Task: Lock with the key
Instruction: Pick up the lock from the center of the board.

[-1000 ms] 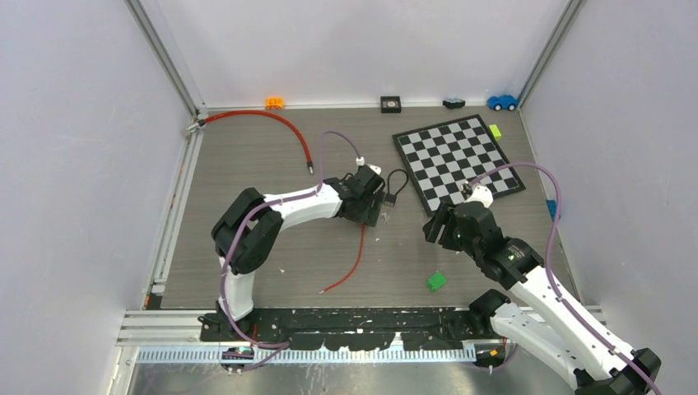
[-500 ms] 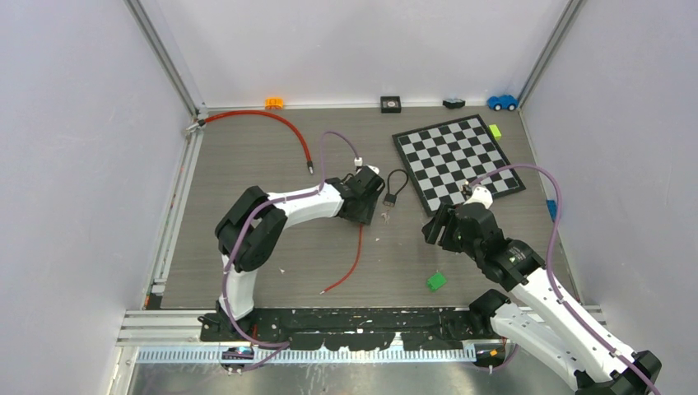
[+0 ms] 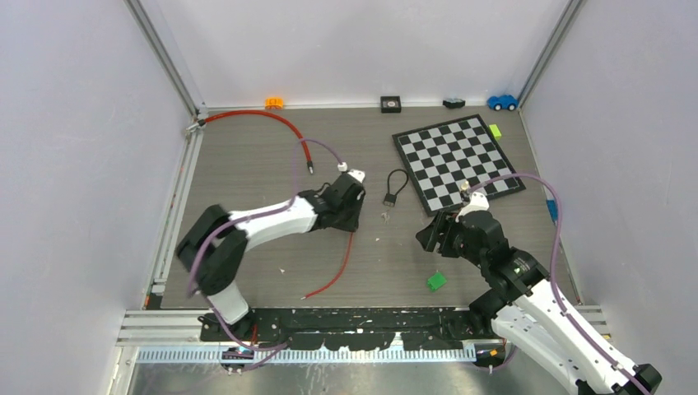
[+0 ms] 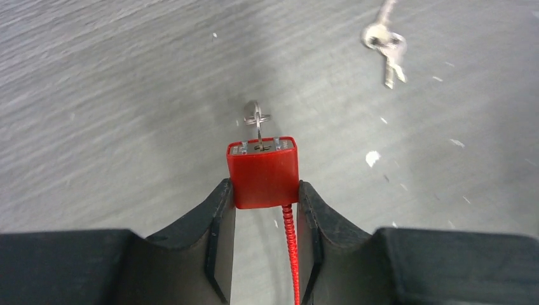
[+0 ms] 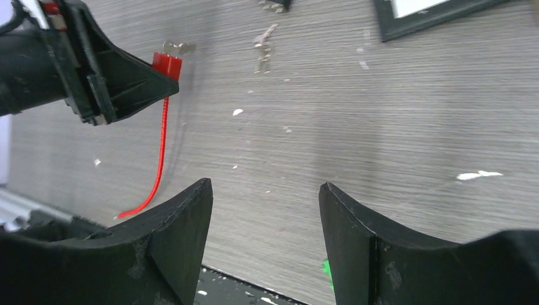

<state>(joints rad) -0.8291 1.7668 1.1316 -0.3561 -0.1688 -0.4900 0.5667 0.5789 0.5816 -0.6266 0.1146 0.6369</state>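
Top view: the left arm reaches across the counter, its jaws pointing down at mid-counter over the head of a red cable that trails toward the near edge. The lock itself is hidden under the jaws here. The right arm sits well apart with its jaws slanted toward the left arm, likely placed to work the key. A black loop lies beside the chessboard; I cannot tell whether it is a second lock.

Left wrist: the jaws are closed onto the flanks of the red lock, one finger touching each side. They hold it with the keyway face outward. The key stands in that face with its bow free, I judge so that the other arm can reach it. The cable runs back between the fingers and is cut off at the lower edge. Spare keys lie apart on the counter.

Right wrist: the jaws stand wide apart and grip nothing, with only bare counter between them. Lock and key show small at upper left, at the tips of the left jaws, too small to read how deep the key sits. A green sliver at the bottom is mostly hidden behind a finger.
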